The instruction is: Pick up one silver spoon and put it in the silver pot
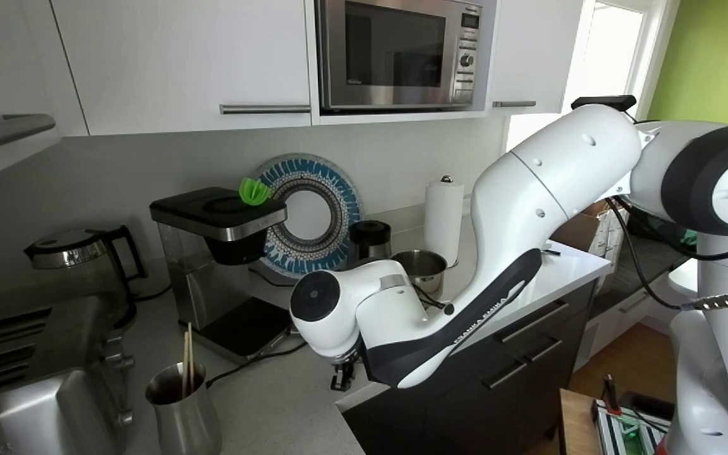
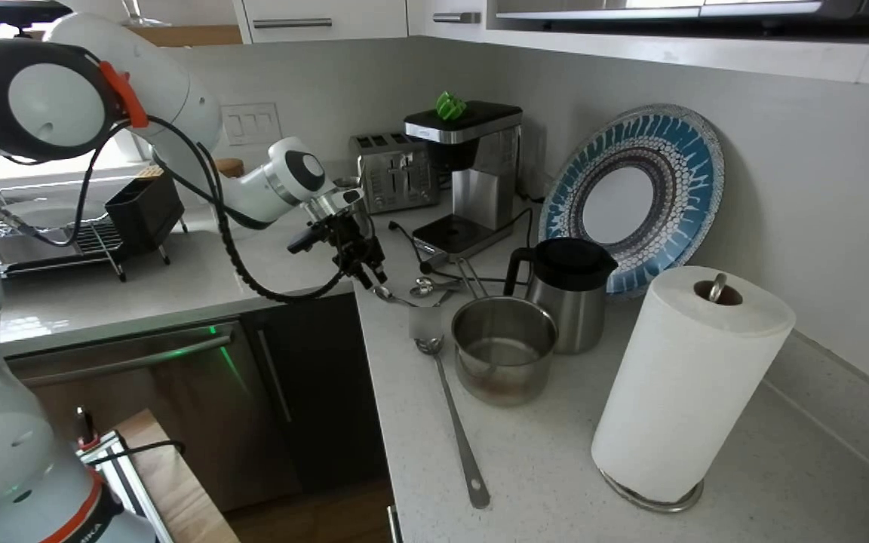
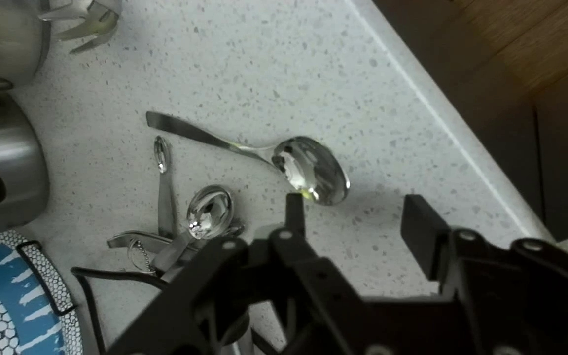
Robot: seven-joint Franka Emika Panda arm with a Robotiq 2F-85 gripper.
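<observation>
A silver spoon (image 3: pixel 311 170) lies on the counter in the wrist view, its handle pointing to the upper left. It also shows in an exterior view (image 2: pixel 384 293). My gripper (image 3: pixel 353 207) is open and empty; the tip of its left finger overlaps the lower rim of the spoon's bowl in the picture. Whether they touch I cannot tell. The gripper also shows in both exterior views (image 1: pixel 342 379) (image 2: pixel 371 277). A second, smaller spoon (image 3: pixel 210 212) lies left of the gripper among other small utensils. The silver pot (image 2: pixel 505 362) stands on the counter, partly behind the arm in an exterior view (image 1: pixel 424 268).
A steel jug with black lid (image 2: pixel 574 302) stands beside the pot. A long-handled spoon (image 2: pixel 459 422) lies before it. A paper towel roll (image 2: pixel 687 392), coffee machine (image 1: pixel 218 272), black cord (image 3: pixel 111 274) and counter edge (image 3: pixel 442 118) are near.
</observation>
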